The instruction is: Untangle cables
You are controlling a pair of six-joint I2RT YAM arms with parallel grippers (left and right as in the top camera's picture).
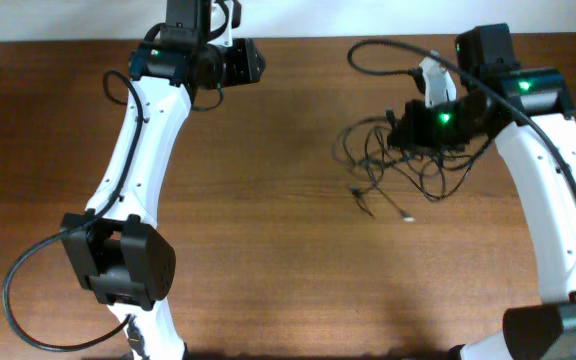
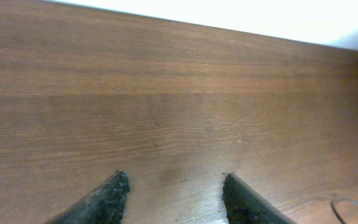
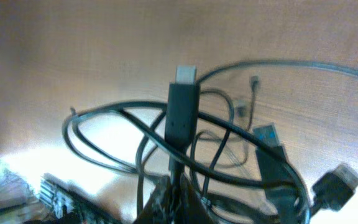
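While the right gripper (image 3: 176,193) has its jaws squeezed tight on one of the cables (image 1: 408,165), the black plug (image 3: 182,118) of that cord sticks straight out past the fingertips. It is long and thin, and its silvery tip (image 3: 186,74) points away from the gripper. More black cords loop around it in a messy bunch. A plug with a blue inside (image 3: 267,135) and a fat black plug (image 3: 337,183) hang off to the right. Seen from above, the bunch is at the right side of the brown wooden table (image 1: 268,220), under and just beside the right gripper, and one loose end (image 1: 406,217) trails toward the near side. The left gripper (image 2: 176,183) is well apart from the bunch at the back, just left of the middle, with its jaws apart over the wood.
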